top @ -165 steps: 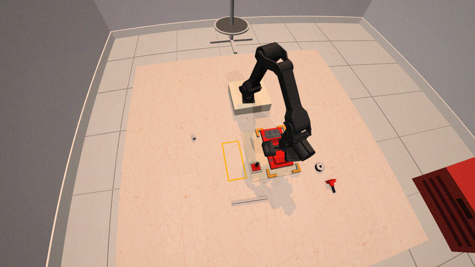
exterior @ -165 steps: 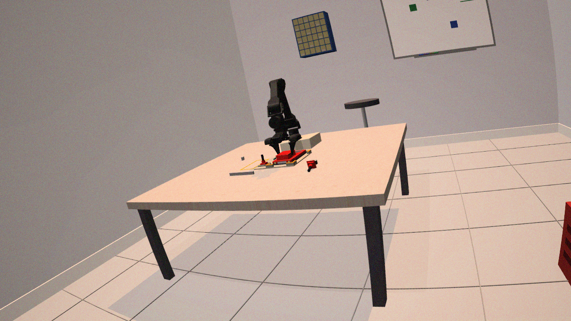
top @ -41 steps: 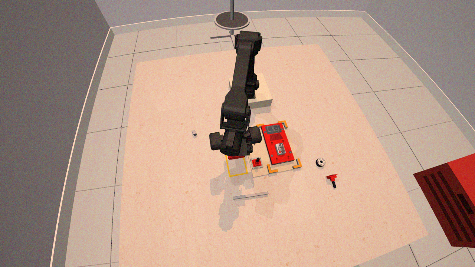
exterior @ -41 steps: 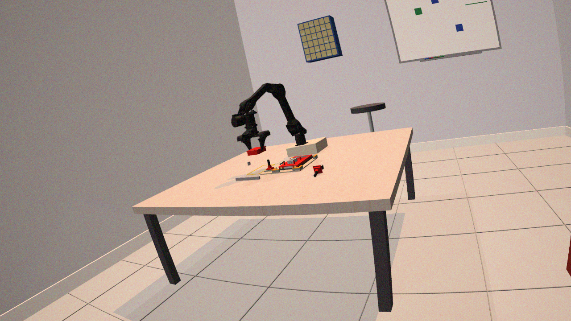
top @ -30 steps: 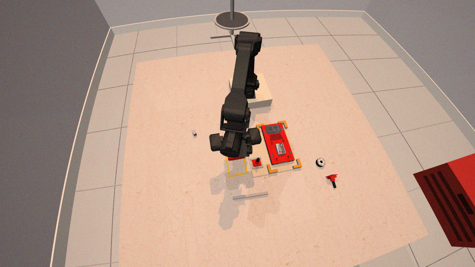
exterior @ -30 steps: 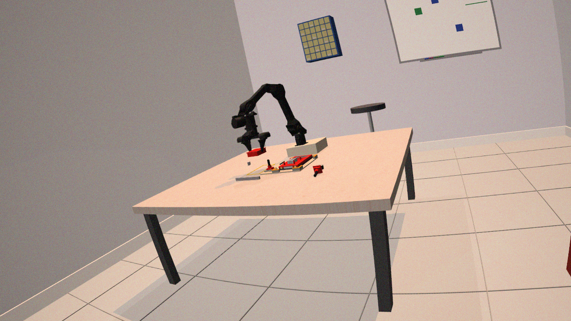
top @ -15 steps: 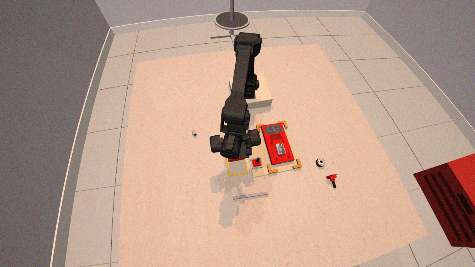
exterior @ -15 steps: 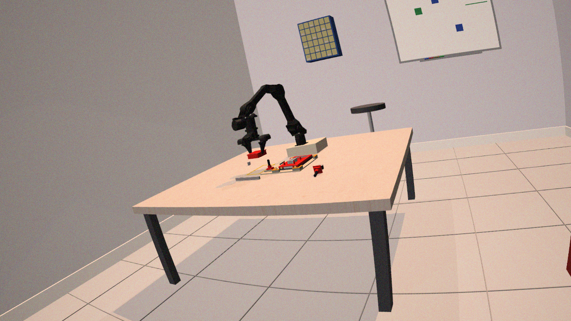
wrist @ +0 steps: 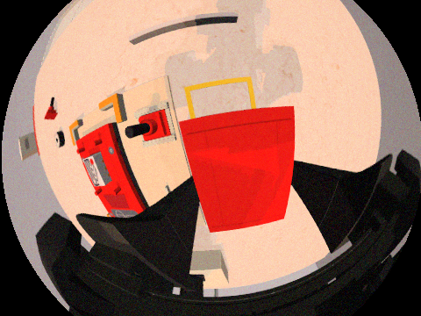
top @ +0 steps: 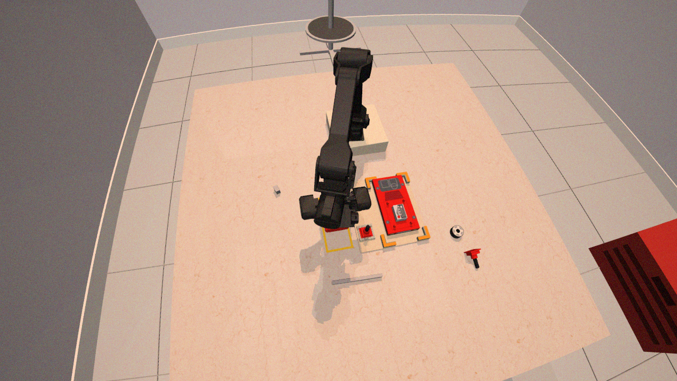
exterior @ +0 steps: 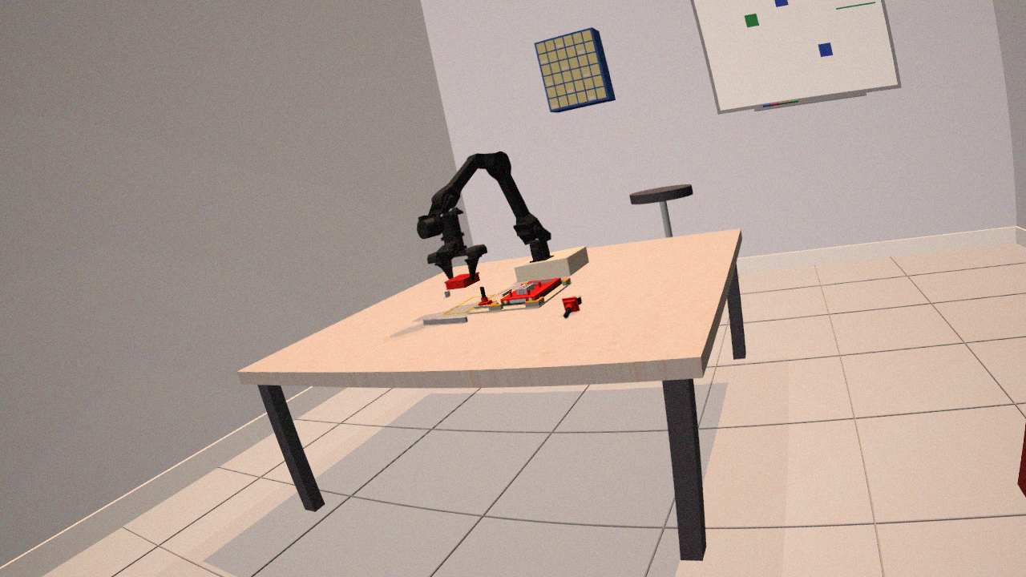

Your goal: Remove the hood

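"Red shows below the gripper (top: 335,214) (exterior: 461,276) (wrist: 244,184) in the top view," says the first speaker. "That is an edge of the hood (top: 336,230) (exterior: 462,280) (wrist: 241,171), over the upper part of the marked area (top: 338,242) (exterior: 458,308) (wrist: 223,96)."

"And the toy car (top: 406,222) (exterior: 538,292) (wrist: 120,175)?" asks the second.

"It lies to one side, between orange corner pieces (top: 387,242) (exterior: 534,302) (wrist: 119,109), its engine block (top: 399,212) (exterior: 525,288) (wrist: 97,168) exposed. A red part with a black peg (top: 365,232) (exterior: 484,299) (wrist: 154,125) stands between car and outline."

"How does the exterior view put it?"

"The gripper points down, the hood between its fingers, raised above the table (top: 236,308) (exterior: 466,351) (wrist: 342,88). A grey bar (top: 357,279) (exterior: 444,320) (wrist: 184,26) lies near the outline (rather a plain thing, that bar)."

"Then the wrist view settles the grip?"

"It does: the fingers clasp the hood from opposite sides. Its broad red face covers part of the yellow outline, and the far end of the outline shows past its edge."
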### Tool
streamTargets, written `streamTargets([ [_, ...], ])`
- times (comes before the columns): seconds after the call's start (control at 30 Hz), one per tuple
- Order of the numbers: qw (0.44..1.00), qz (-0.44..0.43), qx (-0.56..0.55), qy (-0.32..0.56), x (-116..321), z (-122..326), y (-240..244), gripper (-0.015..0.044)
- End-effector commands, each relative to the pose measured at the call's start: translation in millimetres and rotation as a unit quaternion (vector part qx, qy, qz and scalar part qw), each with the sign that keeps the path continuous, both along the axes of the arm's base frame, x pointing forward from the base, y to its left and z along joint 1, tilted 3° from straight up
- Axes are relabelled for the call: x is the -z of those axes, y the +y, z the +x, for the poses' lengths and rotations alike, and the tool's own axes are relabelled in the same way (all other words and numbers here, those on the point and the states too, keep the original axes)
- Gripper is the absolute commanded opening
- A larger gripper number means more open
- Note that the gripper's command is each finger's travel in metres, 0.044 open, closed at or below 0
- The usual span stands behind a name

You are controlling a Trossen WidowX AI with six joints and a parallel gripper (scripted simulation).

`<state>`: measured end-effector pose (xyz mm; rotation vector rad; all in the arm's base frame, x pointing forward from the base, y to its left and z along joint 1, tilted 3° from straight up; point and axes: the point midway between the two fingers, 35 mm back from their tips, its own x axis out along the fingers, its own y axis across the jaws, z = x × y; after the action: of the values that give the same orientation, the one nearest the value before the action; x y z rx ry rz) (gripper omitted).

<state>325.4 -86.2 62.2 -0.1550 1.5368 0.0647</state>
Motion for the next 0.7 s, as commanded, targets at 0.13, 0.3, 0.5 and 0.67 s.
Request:
streamTargets([
  [0.13,1.000,0.000,-0.002,0.005,9.0,-1.9,-0.2,0.0000],
  [0.3,1.000,0.000,-0.002,0.005,12.8,-1.9,-0.4,0.0000],
  [0.5,1.000,0.000,-0.002,0.005,17.3,-2.0,-0.6,0.0000],
  [0.67,1.000,0.000,-0.002,0.005,21.1,-2.1,-0.8,0.0000],
])
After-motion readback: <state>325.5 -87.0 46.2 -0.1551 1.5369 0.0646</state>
